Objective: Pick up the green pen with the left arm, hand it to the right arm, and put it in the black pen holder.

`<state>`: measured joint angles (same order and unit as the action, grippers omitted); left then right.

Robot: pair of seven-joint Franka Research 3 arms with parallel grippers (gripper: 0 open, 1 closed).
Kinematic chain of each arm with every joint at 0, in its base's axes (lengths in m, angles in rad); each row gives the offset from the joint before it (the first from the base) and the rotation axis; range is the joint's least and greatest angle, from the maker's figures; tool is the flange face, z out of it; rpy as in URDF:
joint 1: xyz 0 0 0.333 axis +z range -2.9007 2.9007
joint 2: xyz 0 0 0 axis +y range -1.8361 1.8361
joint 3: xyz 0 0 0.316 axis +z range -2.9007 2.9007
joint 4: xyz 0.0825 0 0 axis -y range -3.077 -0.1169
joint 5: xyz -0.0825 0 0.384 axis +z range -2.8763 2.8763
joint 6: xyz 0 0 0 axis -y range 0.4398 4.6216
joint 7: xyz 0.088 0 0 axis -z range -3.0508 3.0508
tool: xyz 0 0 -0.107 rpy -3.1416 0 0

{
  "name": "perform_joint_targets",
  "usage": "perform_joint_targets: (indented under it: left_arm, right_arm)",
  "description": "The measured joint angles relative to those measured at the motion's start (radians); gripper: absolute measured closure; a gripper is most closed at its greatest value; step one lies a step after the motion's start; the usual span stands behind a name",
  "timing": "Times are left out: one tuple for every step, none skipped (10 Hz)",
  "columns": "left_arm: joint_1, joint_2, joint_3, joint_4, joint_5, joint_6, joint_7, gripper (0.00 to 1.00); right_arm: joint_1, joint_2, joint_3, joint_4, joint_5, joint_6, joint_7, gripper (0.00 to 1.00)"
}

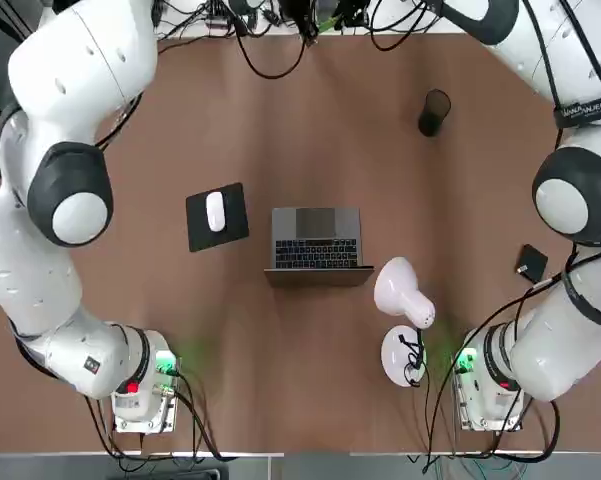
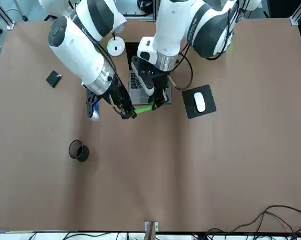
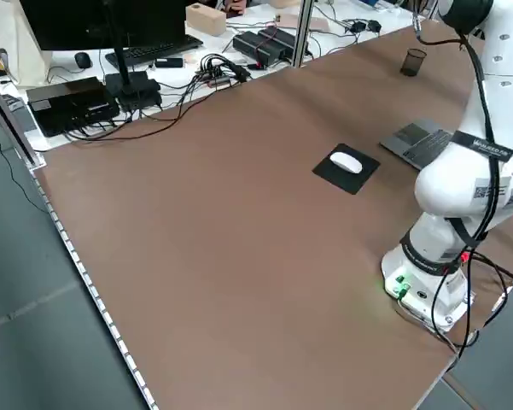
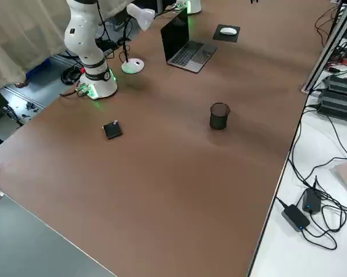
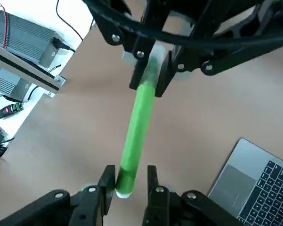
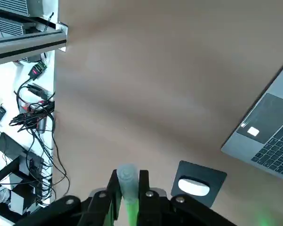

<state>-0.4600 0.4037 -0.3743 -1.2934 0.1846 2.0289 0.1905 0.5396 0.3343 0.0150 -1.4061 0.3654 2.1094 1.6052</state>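
The green pen (image 2: 144, 108) hangs level above the table in front of the laptop, between both grippers. My right gripper (image 2: 129, 113) is shut on one end of it; in the right wrist view the pen (image 6: 127, 188) sits clamped between the fingers. My left gripper (image 5: 130, 172) is at the pen's other end (image 5: 134, 136), jaws slightly apart, with a gap between one finger (image 5: 152, 176) and the pen. From the front, the left gripper (image 2: 158, 101) points down at the pen. The black pen holder (image 2: 78, 150) stands upright on the table, on the right arm's side (image 1: 433, 112).
An open laptop (image 1: 317, 240) sits mid-table. Beside it are a white mouse (image 1: 216, 212) on a black pad (image 1: 232, 225) and a white desk lamp (image 1: 405, 295). A small black square gadget (image 1: 531, 264) lies near the right arm's base. Cables run along the far edge.
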Motion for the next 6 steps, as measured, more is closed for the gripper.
perform_joint_targets:
  left_arm:
    - [0.001,-0.003,0.0,0.0,-0.004,0.0,0.0,0.64]
    - [0.002,-0.006,0.0,0.0,-0.01,0.0,0.0,0.63]
    - [0.004,-0.009,0.0,0.0,-0.019,0.0,0.0,0.63]
    - [0.006,-0.011,0.0,0.0,-0.025,-0.001,0.0,0.61]
    - [0.007,-0.013,0.0,0.0,-0.031,-0.004,0.0,0.61]
    - [0.009,-0.015,0.0,0.0,-0.037,-0.015,0.0,0.6]
  right_arm:
    - [0.0,0.0,0.0,0.0,0.0,0.002,0.0,0.81]
    - [0.0,0.0,0.0,0.0,0.0,0.003,0.001,0.81]
    - [0.0,0.0,0.0,0.0,0.0,0.004,0.001,0.81]
    - [0.0,0.0,0.0,0.0,0.0,0.007,0.001,0.81]
    - [0.0,0.0,0.0,0.0,0.0,0.008,0.002,0.81]
    - [0.0,0.0,0.0,0.0,0.0,0.008,0.002,0.81]
